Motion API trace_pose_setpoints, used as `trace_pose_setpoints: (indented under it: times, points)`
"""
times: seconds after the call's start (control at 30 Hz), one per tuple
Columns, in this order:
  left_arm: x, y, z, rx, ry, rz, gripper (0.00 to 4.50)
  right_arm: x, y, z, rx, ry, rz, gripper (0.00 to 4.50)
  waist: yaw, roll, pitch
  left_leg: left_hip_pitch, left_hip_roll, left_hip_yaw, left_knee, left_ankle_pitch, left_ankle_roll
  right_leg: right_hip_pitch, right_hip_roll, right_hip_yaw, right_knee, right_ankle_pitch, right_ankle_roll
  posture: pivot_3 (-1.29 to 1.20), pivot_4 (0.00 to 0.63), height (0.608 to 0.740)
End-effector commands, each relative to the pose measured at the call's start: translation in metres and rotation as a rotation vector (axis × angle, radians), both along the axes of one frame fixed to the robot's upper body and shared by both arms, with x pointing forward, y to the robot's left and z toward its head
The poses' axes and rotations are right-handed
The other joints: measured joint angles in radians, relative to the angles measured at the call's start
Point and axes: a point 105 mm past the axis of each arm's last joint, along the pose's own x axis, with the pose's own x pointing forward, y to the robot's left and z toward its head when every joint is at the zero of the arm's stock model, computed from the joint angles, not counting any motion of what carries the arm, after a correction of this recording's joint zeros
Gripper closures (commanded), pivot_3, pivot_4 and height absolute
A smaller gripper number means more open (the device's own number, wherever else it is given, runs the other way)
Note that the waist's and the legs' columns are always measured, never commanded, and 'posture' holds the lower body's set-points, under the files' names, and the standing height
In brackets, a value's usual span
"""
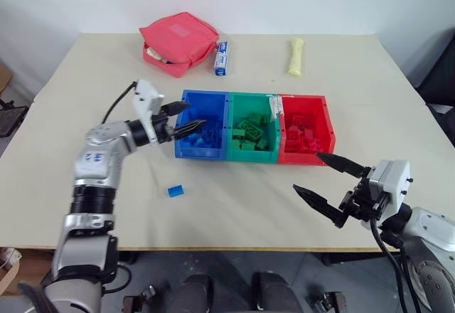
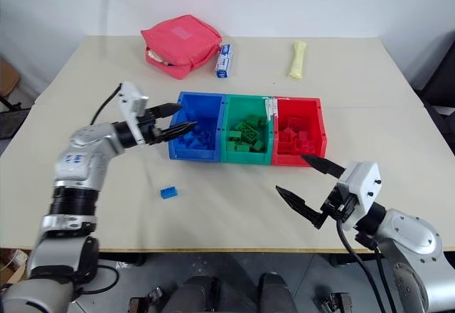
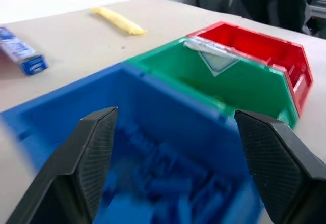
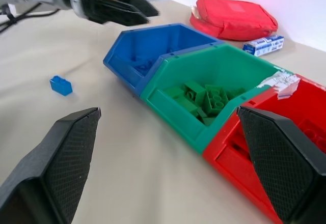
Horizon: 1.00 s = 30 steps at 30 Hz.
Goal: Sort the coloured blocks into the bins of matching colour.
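The three joined bins sit mid-table: blue (image 1: 200, 150), green (image 1: 249, 156) and red (image 1: 306, 158). Blue blocks (image 1: 207, 137) lie in the blue bin, green blocks (image 1: 250, 131) in the green and red blocks (image 1: 306, 136) in the red. One small blue block (image 1: 176, 191) lies loose on the table in front of the blue bin. My left gripper (image 1: 195, 114) hovers over the blue bin's left side, open, with nothing between its fingers. My right gripper (image 1: 307, 171) is open and empty, in front of the red bin and pointing towards it.
A red zip pouch (image 1: 179, 43) lies at the back left of the table, with a small blue-and-white box (image 1: 222, 58) beside it. A pale yellow object (image 1: 296, 55) lies at the back, right of centre. The table's front edge runs nearer to me than my right gripper.
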Motion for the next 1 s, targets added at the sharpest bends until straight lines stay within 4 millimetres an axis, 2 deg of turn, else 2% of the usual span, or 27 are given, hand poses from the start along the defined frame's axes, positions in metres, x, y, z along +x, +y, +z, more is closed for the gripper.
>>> trace_pose_setpoints:
  times: [0.03,0.2,0.3,0.37,0.43,0.5,0.57,0.63,0.73,0.83,0.97,1.0]
  points:
    - [-0.027,0.032,0.003,0.094,-0.112,-0.069,0.05,-0.010,0.011,-0.001,-0.069,0.019,0.132,0.00,-0.003,0.000,0.000,0.000,0.000,0.000,0.000,0.000,0.000,0.000,0.000,0.000,-0.001,0.000,0.000,0.00,0.150,0.740]
    - [-0.057,0.080,-0.025,0.171,-0.045,-0.056,0.02,-0.007,0.022,0.000,-0.091,0.025,0.236,0.00,-0.009,0.000,0.000,0.000,0.001,-0.001,0.000,0.000,0.000,0.002,-0.002,0.002,-0.007,0.000,0.000,0.00,0.150,0.740]
    - [-0.075,0.117,-0.052,0.259,0.071,0.016,0.02,-0.003,0.032,-0.007,-0.128,0.040,0.298,0.00,-0.013,0.000,0.000,0.000,0.001,-0.002,-0.001,-0.001,0.000,0.002,-0.003,0.002,-0.008,0.000,-0.001,0.00,0.150,0.740]
    - [-0.083,0.130,-0.063,0.315,0.099,0.037,0.02,-0.005,0.036,-0.014,-0.149,0.067,0.342,0.00,-0.011,0.000,0.000,0.000,0.001,-0.002,-0.002,-0.001,0.000,0.001,-0.003,0.002,-0.007,-0.001,-0.001,0.00,0.150,0.740]
    - [-0.084,0.133,-0.066,0.335,0.095,0.050,0.02,-0.006,0.038,-0.019,-0.154,0.094,0.368,0.00,-0.004,0.000,0.000,0.000,0.001,-0.003,-0.002,-0.001,0.000,0.001,-0.004,0.001,-0.008,-0.001,-0.001,0.00,0.150,0.740]
    - [-0.085,0.124,-0.065,0.316,0.088,0.014,0.02,-0.006,0.037,-0.020,-0.145,0.108,0.372,0.00,0.004,0.000,0.000,-0.001,0.000,-0.003,-0.001,-0.002,0.001,0.001,-0.004,0.001,-0.008,-0.001,-0.001,0.00,0.150,0.740]
    - [-0.087,0.102,-0.065,0.306,0.089,-0.076,0.02,-0.006,0.035,-0.021,-0.146,0.102,0.361,0.00,0.009,0.000,0.000,-0.001,0.000,-0.003,-0.001,-0.002,0.002,0.002,-0.004,0.001,-0.008,-0.001,-0.001,0.00,0.150,0.740]
    - [-0.088,0.087,-0.066,0.304,0.092,-0.122,0.02,-0.006,0.034,-0.022,-0.149,0.103,0.358,0.00,0.012,0.000,0.000,-0.001,0.000,-0.003,-0.001,-0.002,0.002,0.002,-0.005,0.001,-0.008,-0.001,-0.001,0.00,0.150,0.740]
    - [-0.088,0.063,-0.076,0.369,0.117,-0.195,0.02,-0.005,0.031,-0.024,-0.166,0.082,0.340,0.00,0.010,0.000,0.000,-0.001,0.000,-0.003,-0.001,-0.002,0.001,0.002,-0.005,0.001,-0.008,-0.001,-0.001,0.00,0.150,0.740]
    - [-0.077,0.036,-0.089,0.437,0.139,-0.196,0.02,-0.006,0.030,-0.027,-0.184,0.068,0.326,0.00,0.009,0.000,0.000,-0.001,0.000,-0.002,-0.001,-0.002,0.001,0.001,-0.004,0.001,-0.007,-0.001,-0.001,0.00,0.150,0.740]
    - [-0.069,0.020,-0.106,0.502,0.193,-0.184,0.02,-0.003,0.028,-0.024,-0.184,0.046,0.296,0.00,0.009,0.000,0.000,0.000,0.000,-0.001,-0.001,-0.002,0.001,0.001,-0.002,0.002,-0.006,-0.001,-0.001,0.00,0.150,0.740]
    - [-0.068,0.017,-0.107,0.511,0.183,-0.191,0.20,-0.003,0.027,-0.024,-0.185,0.041,0.291,0.00,0.010,0.000,0.000,0.000,0.000,-0.001,-0.001,-0.002,0.001,0.001,-0.002,0.002,-0.006,-0.001,-0.001,0.00,0.150,0.740]
